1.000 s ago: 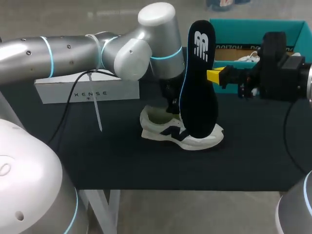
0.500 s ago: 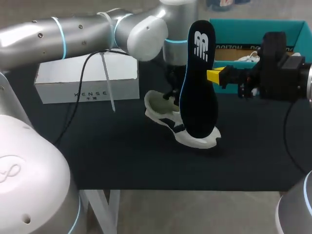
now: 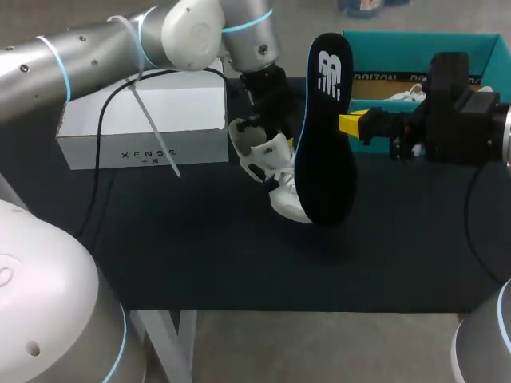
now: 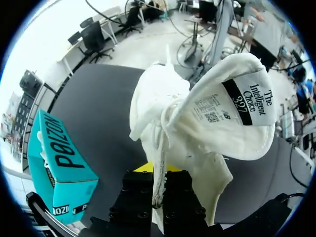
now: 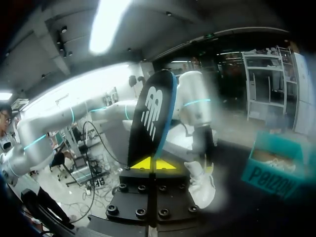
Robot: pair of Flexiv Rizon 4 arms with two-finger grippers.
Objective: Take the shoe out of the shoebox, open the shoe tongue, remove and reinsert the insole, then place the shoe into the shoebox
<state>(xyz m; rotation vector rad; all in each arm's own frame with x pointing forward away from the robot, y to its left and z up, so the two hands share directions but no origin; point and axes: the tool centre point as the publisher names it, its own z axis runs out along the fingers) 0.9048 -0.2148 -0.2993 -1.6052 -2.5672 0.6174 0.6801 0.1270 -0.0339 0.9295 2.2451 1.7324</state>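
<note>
My left gripper point(image 3: 269, 120) is shut on the edge of the opening of the white shoe point(image 3: 271, 171), which hangs tilted with its toe down toward the dark table. In the left wrist view the shoe point(image 4: 197, 123) fills the space ahead of the gripper point(image 4: 157, 170), its tongue point(image 4: 242, 106) folded open with the label showing. My right gripper point(image 3: 351, 124) is shut on the edge of the black insole point(image 3: 323, 136) and holds it upright just in front of the shoe. The right wrist view shows the insole point(image 5: 150, 116) rising from the yellow fingertips point(image 5: 140, 163), with the shoe point(image 5: 202, 185) beyond.
The teal shoebox point(image 3: 415, 48) stands open at the back right, behind my right gripper; it also shows as the shoebox point(image 4: 59, 163) beside the left gripper. A white box point(image 3: 144, 128) lies at the back left under my left arm. A cable hangs from that arm.
My left arm has lifted the shoe off the table and swung it back and left, tipping it from flat to toe-down. The right arm and insole have not moved.
</note>
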